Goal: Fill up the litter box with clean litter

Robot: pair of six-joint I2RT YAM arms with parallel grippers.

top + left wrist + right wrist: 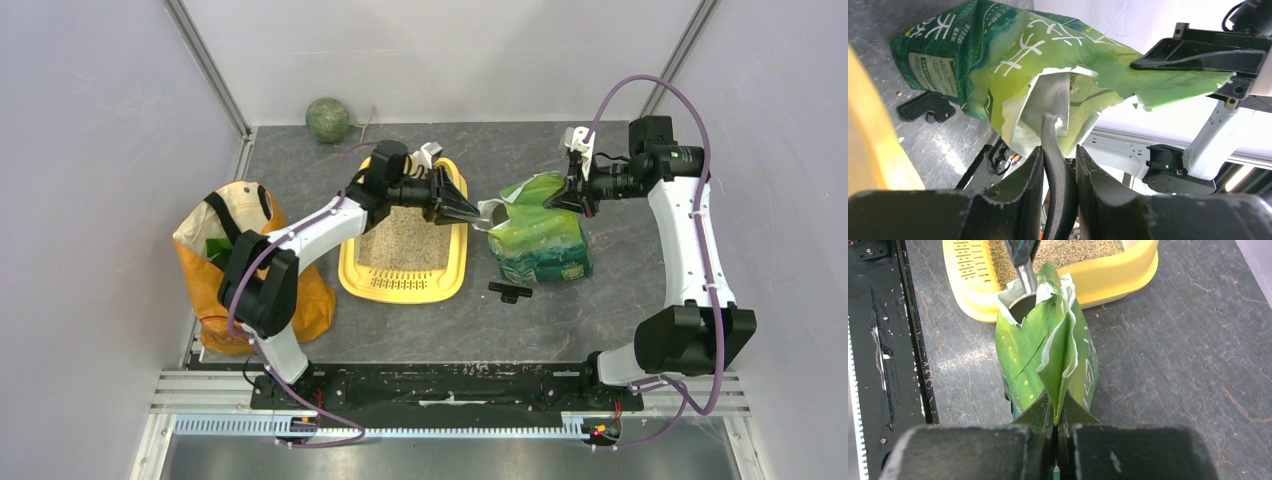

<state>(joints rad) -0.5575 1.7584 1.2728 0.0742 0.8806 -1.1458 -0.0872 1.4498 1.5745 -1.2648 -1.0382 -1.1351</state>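
The litter box (352,262), a yellow rectangular plastic tray with rounded corners and a slotted grille at its near end, sits left of centre on the dark grey stone-patterned table (620,290). A layer of clean litter (405,243), fine beige granules, lies across its floor. Just to its right stands a glossy green bag (540,240) with a torn top. The left gripper (1058,167) reaches across the tray's far right corner, its jaws partly closed and clamped on the dark curved handle of a grey metal scoop (1050,102), whose bowl is pushed into the bag's mouth. The right gripper (1055,422) has its jaws pressed together on a pinched fold of the bag's upper edge. The scoop's bowl is largely hidden by the torn foil, so whether it carries any litter cannot be told; a few granules appear to cling inside the mouth. An orange shopping bag (225,260) at the left wall is partly covered by the left arm, and a small black object (510,291) on the table near the green bag is too small to identify.
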